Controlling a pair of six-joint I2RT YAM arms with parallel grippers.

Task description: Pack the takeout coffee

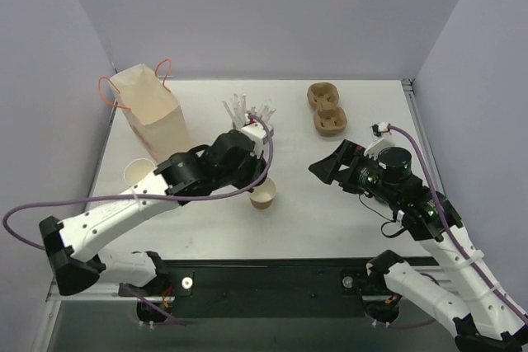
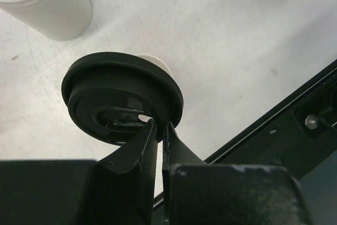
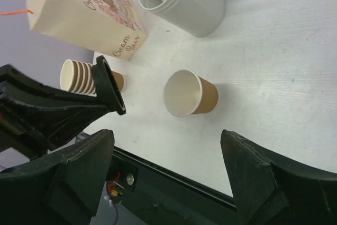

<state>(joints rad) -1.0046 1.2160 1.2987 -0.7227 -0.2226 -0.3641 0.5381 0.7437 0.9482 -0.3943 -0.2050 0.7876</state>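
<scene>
The takeout coffee stands in two parts. Its brown paper cup stands upright and lidless near the table's front middle. Its black lid is tilted and pinched by the rim in my left gripper, just above the cup. In the left wrist view a sliver of the cup's white rim shows behind the lid. My right gripper is open to the right of the cup, apart from it, with nothing between its fingers.
A paper bag with orange handles stands at the back left. A stack of lidless cups lies in front of it. A white holder of utensils is behind the cup. A pulp cup carrier lies at the back right.
</scene>
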